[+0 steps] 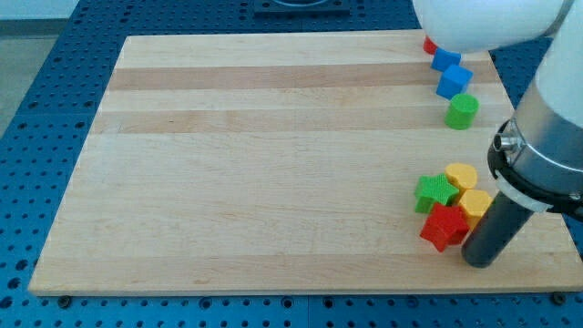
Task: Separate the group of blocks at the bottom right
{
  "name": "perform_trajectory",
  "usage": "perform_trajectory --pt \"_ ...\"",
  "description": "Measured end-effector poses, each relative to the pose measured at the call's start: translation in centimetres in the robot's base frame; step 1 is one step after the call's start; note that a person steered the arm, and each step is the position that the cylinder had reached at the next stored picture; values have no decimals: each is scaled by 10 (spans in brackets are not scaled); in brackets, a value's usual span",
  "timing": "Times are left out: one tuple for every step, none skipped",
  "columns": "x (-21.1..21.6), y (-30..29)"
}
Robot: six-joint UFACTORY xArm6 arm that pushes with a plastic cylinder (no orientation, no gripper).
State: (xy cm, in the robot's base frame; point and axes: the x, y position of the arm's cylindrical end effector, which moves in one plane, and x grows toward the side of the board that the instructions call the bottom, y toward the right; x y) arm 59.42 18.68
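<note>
Near the view's bottom right a cluster of blocks lies on the wooden board (273, 164): a green star (434, 193), a yellow heart-like block (463, 175), a yellow hexagon (476, 204) and a red star (444, 227). My tip (481, 261) stands just to the right of and below the red star, touching or almost touching it. The red star sits against the green star and the yellow hexagon.
At the view's top right a column of blocks runs down the board's right edge: a red block (428, 44) mostly hidden by the arm, two blue blocks (445, 59) (454, 81) and a green cylinder (462, 111). The arm's white body covers the top right corner.
</note>
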Motion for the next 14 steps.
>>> perform_trajectory --pt "-7 2" --pt "-23 2" --pt "-36 2" --pt "-40 4" --pt "-47 4" --pt "-53 1" --pt "-60 -9" --pt "-70 -19" --pt "-80 -27" --pt "-91 -31" --pt "-97 -31" --pt "-101 -31" --pt "-106 -28" --pt "-107 -20"
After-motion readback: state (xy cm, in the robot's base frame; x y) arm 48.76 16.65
